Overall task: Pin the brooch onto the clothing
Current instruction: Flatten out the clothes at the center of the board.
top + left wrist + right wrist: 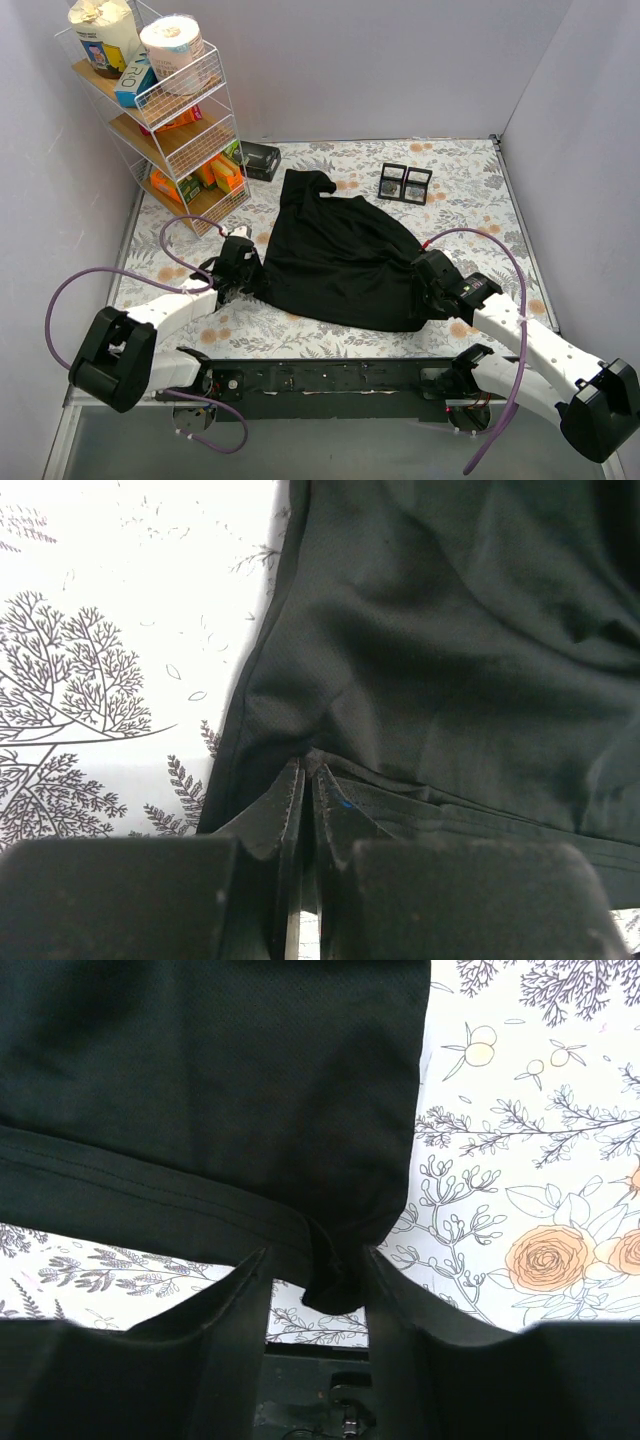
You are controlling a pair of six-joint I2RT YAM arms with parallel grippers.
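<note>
The black T-shirt [340, 255] lies crumpled in the middle of the floral table cover. My left gripper [243, 285] is at its left edge, and in the left wrist view [308, 770] its jaws are pinched shut on the hem [420, 810]. My right gripper [432, 296] is at the shirt's near right corner. In the right wrist view [318, 1270] its fingers stand apart, with the corner of the cloth [335, 1285] hanging loosely between them and table showing through the gap. No brooch shows in any view.
Two small black square frame boxes [405, 183] lie behind the shirt at the back right. A black box [260, 160] sits beside a wire shelf rack [170, 120] with packets and rolls at the back left. Walls enclose the table.
</note>
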